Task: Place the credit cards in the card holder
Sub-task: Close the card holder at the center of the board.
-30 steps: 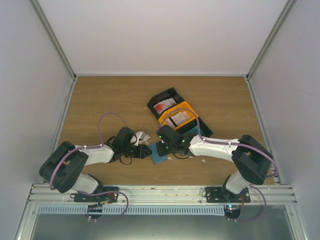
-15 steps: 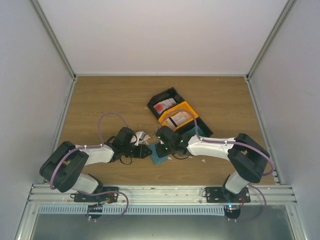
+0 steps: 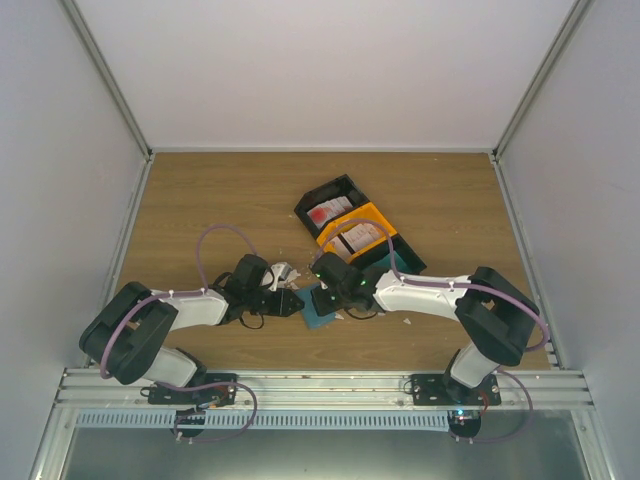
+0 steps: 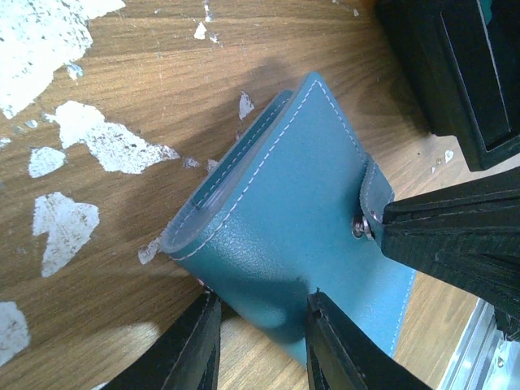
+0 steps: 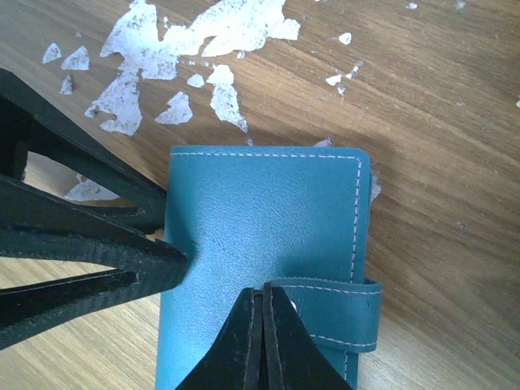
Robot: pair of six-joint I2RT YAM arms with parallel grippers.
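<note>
The blue-teal card holder (image 3: 320, 316) lies folded on the wood between both grippers; it also shows in the left wrist view (image 4: 301, 203) and the right wrist view (image 5: 260, 219). My left gripper (image 3: 295, 302) (image 4: 262, 301) holds the holder's folded edge between its fingers. My right gripper (image 3: 322, 292) (image 5: 262, 291) is shut on the end of the holder's snap strap (image 5: 341, 313). Red-and-white credit cards lie in the black tray (image 3: 325, 212) and the orange tray (image 3: 362, 236) behind. No card is in either gripper.
Torn white scraps (image 3: 283, 272) (image 5: 203, 32) (image 4: 49, 32) litter the wood beside the holder. The black tray (image 3: 345, 186) and orange tray (image 3: 372, 212) stand stacked askew just behind the right gripper. Grey walls close in both sides.
My right arm has shifted slightly left, closer over the holder. The left arm has stayed in place on the holder.
</note>
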